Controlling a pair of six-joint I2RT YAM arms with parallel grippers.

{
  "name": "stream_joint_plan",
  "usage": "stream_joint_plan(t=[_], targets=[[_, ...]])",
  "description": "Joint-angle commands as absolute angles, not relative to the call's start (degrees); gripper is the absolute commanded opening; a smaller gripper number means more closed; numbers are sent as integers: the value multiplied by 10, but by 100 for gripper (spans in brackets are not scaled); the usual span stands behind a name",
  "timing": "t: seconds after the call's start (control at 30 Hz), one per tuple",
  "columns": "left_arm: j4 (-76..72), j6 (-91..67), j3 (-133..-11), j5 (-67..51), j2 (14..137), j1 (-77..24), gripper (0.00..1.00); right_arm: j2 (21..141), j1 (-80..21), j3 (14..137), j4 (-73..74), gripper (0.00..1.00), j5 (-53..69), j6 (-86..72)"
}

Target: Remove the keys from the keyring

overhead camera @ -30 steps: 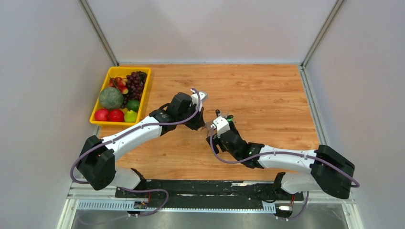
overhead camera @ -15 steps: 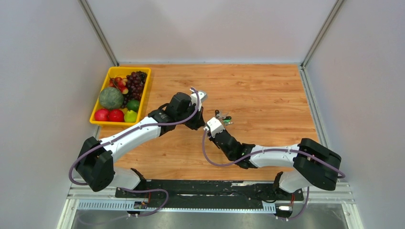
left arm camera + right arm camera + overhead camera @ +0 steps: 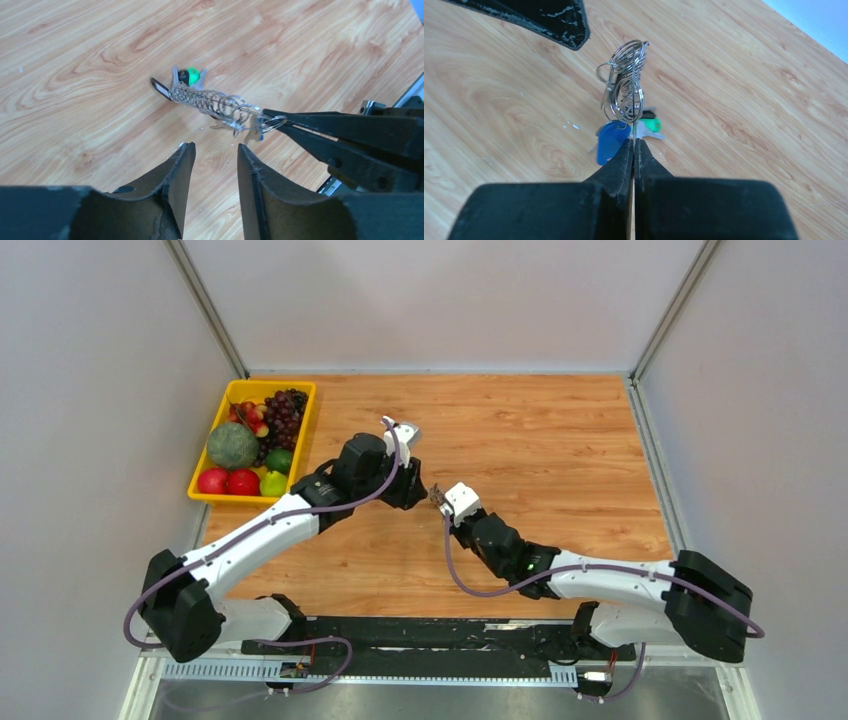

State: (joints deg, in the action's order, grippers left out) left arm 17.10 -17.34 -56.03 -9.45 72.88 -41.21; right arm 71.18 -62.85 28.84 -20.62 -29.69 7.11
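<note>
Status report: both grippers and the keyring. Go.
Left gripper open, empty. Right gripper shut on the keyring. Keys not yet off. Nothing in the way.

The blue key (image 3: 610, 142) is blurred, partly hidden behind the right gripper (image 3: 634, 141)

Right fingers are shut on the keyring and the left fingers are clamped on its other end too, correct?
Not the left. The right gripper is shut on the keyring, but the left gripper is open and grips nothing: its fingers stand apart, short of the ring. The left wrist view shows this.
</note>
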Motion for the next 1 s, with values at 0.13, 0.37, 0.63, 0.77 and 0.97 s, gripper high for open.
stream_joint_plan(t=[0.13,0.37,0.63,0.77,0.97], targets=[[143,-195,-517,-75,622,-415,53,594,-631,293,-139,0,-255,56],[55,-210,-468,-119,563,-415,53,540,-630,315,-98,0,-222,55],[-55,-214,-403,-141,540,-416,72,542,-630,352,-74,0,-217,51],[-85,-218,-370,-84,508,-418,77,549,-630,377,-65,0,-228,45],[-113,-212,-359,-35,485,-430,66,561,-630,426,-44,0,-237,34]])
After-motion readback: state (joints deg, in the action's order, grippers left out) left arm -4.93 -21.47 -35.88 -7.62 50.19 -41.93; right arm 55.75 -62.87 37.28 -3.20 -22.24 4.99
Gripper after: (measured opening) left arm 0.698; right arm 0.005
